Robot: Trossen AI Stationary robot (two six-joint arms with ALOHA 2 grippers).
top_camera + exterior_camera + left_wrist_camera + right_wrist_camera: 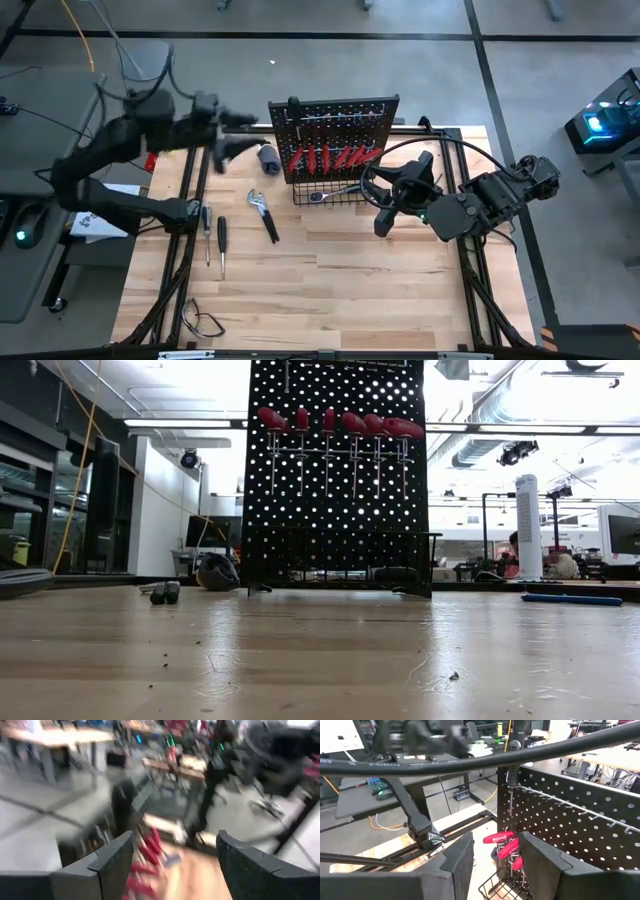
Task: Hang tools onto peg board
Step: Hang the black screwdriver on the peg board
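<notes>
High view: the left gripper [222, 152] is seen at about ten o'clock of the table [330, 290], raised beside the peg board [335, 135]. In the left wrist view its two dark fingers [112, 862] stand well apart with nothing between them.

On the wood at about nine o'clock two slim screwdrivers [215, 240] lie side by side. Just right of them, pliers [265, 215] lie at a slant, and a dark rounded tool [268, 158] rests near the board's left edge.

The peg board is stood upright at twelve o'clock: a black panel with rows of small holes. A row of red-handled screwdrivers [340, 425] is hung across it, handles up and shafts down. A black wire basket [330, 190] is fixed at its base, and a silver wrench [335, 192] is seen there.

The right gripper [385, 220] is held at about two o'clock, just right of the basket. In the right wrist view its jaws are parted and empty.

A blue-handled tool [572, 599] lies at the far right in the low view.
</notes>
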